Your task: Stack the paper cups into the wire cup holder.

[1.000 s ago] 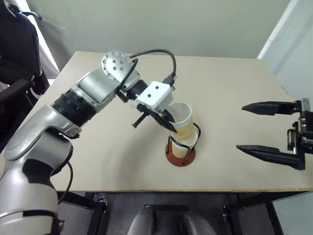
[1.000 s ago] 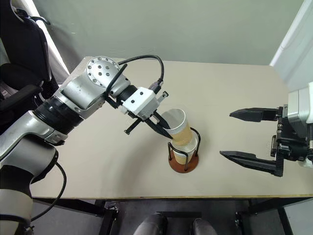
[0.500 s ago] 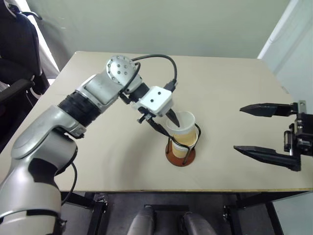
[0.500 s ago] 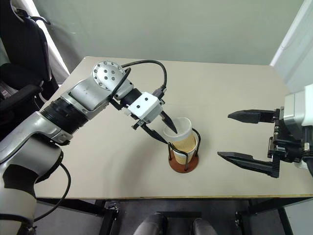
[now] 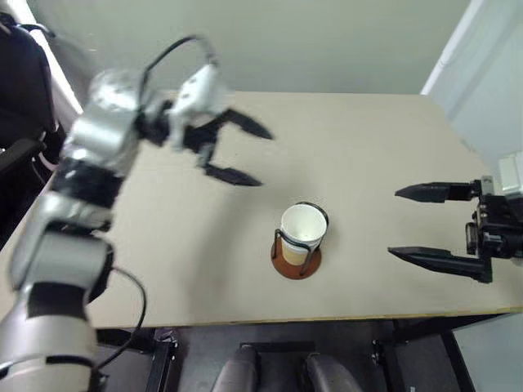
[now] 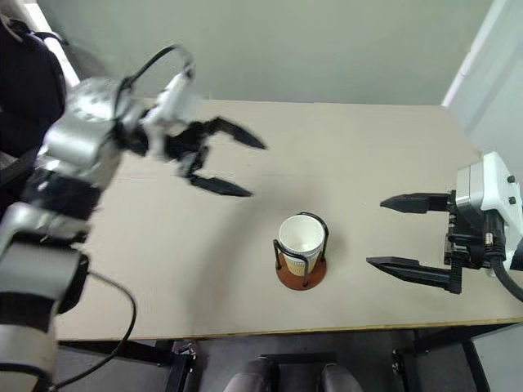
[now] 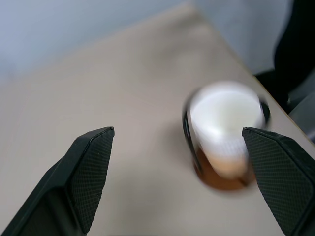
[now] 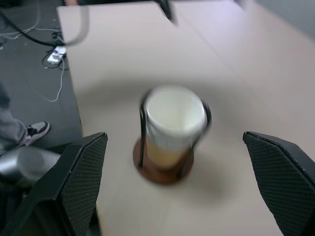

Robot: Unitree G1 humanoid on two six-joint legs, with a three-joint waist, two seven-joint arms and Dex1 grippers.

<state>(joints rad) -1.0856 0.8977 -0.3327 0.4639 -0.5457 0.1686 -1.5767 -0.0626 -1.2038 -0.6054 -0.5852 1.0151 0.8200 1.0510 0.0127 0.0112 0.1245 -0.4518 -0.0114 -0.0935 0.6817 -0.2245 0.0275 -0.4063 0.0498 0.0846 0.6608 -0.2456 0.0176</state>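
As seen from the left eye: beige bench (image 5: 368, 147); wire cup holder (image 5: 297, 251), reddish-brown base, black wire loops, standing near the front edge; paper cups (image 5: 303, 229) nested upright inside it, white rim uppermost. Left pincer (image 5: 245, 155), fingers spread wide, empty, raised over the bench well apart from the holder. Right pincer (image 5: 404, 223), fingers spread, empty, off to the holder's right, clear of it.

Left wrist view: both black fingers (image 7: 81, 182) parted; cups and holder between and beyond them, untouched.

Right wrist view: black fingers (image 8: 74, 182) parted wide; holder with cups between them, apart; a person's shoe (image 8: 34, 131) on the floor beside the bench.
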